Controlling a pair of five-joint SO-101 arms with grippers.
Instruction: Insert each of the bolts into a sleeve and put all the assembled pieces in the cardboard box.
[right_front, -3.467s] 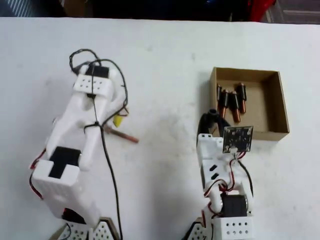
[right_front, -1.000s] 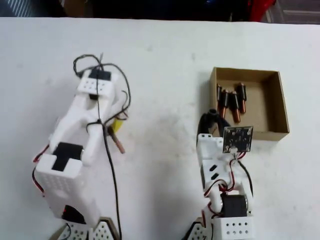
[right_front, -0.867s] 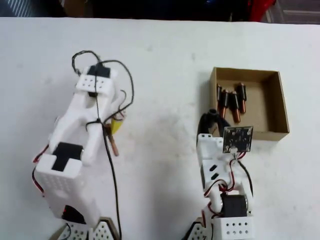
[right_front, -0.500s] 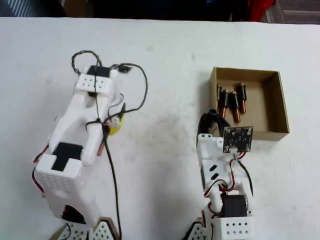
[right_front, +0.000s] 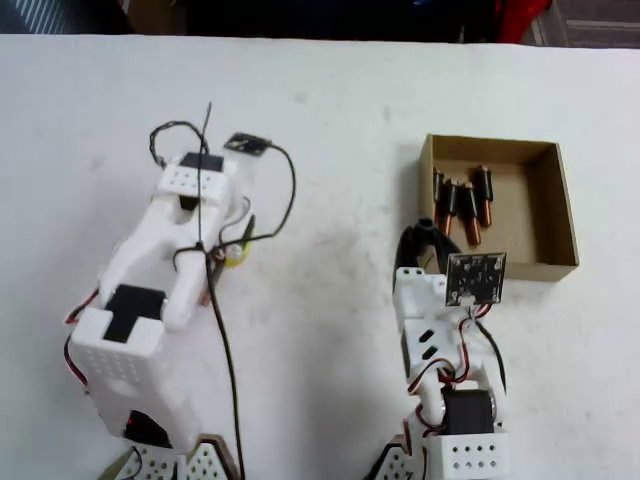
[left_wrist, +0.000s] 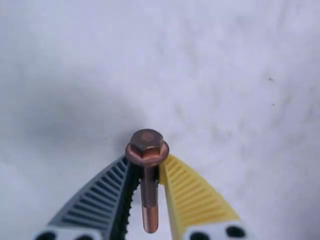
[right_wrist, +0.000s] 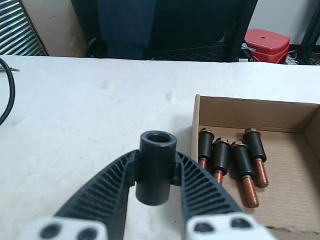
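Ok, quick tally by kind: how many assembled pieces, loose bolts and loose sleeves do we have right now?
Assembled pieces, in the cardboard box: 4
Loose bolt, in the left gripper: 1
Loose sleeve, in the right gripper: 1
Total: 6

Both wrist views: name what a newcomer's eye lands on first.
The left gripper clamps a copper bolt by its shank, with the head past the fingertips. The right gripper holds a black sleeve upright, its bore open. Close by, the cardboard box holds four assembled pieces.
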